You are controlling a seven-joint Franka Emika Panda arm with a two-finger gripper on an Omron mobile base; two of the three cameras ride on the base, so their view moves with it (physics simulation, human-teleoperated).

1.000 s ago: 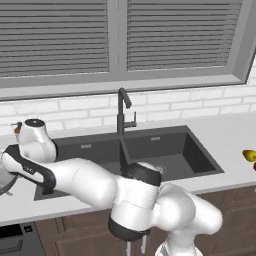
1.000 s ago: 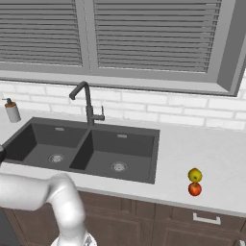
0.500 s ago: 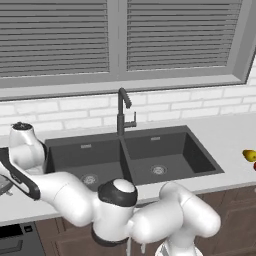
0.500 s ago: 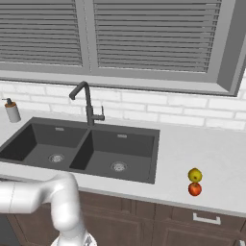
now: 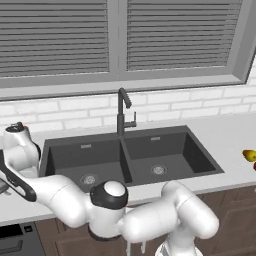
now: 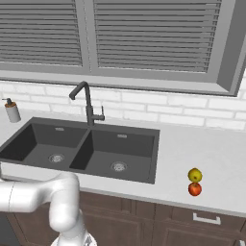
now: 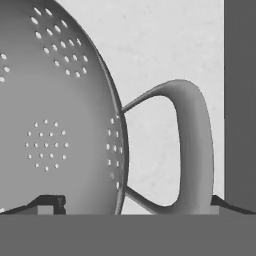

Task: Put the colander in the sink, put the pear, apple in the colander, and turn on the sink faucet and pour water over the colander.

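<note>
The colander (image 7: 55, 115), a silvery bowl dotted with small holes, lies on the pale counter close under the hand. Its loop handle (image 7: 192, 145) juts toward the right of the hand view. My gripper (image 7: 135, 205) is open, with one fingertip (image 7: 47, 202) over the bowl and the other beyond the handle, so the rim and handle lie between them. The dark double sink (image 5: 100, 155) (image 6: 139, 141) has nothing in it, and the sink faucet (image 5: 121, 112) (image 6: 88, 103) stands behind its divider. On the counter far to the right sit the pear (image 6: 194, 175) (image 5: 249, 155) and the apple (image 6: 194, 189).
A soap dispenser (image 6: 12, 111) stands left of the sink by the tiled wall. My white arm (image 5: 75, 200) stretches low across the front of the counter toward the left. A dark strip (image 7: 240, 100) runs along the right of the hand view.
The arm has swung further left and down, and the hand has dropped near the left edge of the left base view. Sink, faucet and fruits have not moved.
</note>
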